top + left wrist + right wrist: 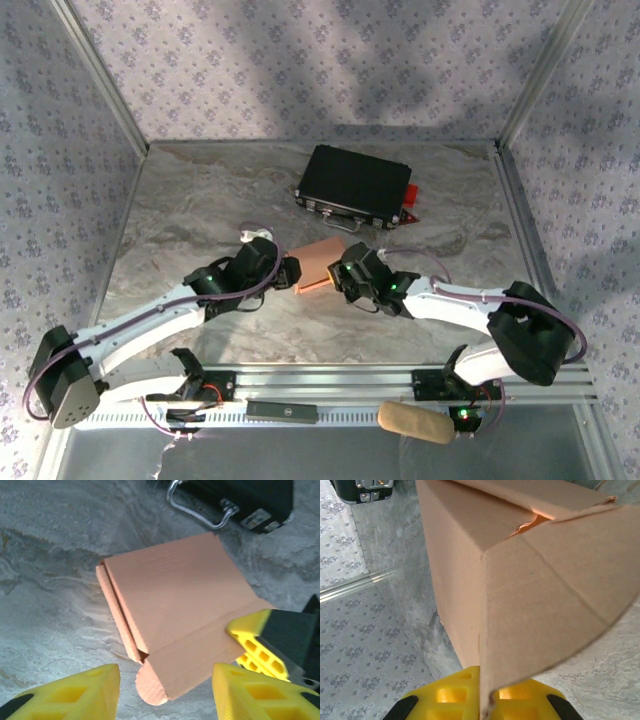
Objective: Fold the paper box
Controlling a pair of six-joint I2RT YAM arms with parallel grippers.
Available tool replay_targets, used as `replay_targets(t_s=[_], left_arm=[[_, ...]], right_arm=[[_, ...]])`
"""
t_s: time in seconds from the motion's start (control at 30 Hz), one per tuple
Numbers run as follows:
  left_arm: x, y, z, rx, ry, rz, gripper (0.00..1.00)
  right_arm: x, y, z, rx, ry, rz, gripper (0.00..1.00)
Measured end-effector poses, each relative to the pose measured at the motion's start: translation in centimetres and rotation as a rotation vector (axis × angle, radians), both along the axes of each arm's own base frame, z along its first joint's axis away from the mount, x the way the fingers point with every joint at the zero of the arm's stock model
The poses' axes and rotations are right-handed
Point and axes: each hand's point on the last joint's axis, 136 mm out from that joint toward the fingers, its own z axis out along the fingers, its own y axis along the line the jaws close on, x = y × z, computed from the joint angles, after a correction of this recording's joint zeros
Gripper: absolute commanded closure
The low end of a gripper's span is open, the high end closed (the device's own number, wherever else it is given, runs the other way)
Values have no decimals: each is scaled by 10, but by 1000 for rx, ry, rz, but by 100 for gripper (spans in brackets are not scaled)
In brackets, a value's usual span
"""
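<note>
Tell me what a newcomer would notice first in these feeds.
The salmon-orange paper box sits mid-table, one flap pinched in the right gripper, while the left gripper stands open at its other side. Behind them, toward the back wall, lies a black hard case.

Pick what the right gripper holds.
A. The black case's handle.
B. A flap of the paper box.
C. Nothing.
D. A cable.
B: in the right wrist view, a flap edge of the paper box runs down into the right gripper, which is closed on it.
</note>
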Motion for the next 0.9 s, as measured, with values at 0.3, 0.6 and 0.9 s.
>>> replay_targets(t_s=[0.3, 0.6, 0.9], left_arm=[[10, -2, -46, -1, 107, 18, 60], [21, -13, -69, -35, 140, 13, 65], [24, -16, -80, -32, 161, 12, 67]], right_arm=[[-5, -5, -19, -34, 30, 3, 85], [-12, -13, -31, -77, 47, 21, 59], [-22, -37, 3, -119, -20, 59, 37]])
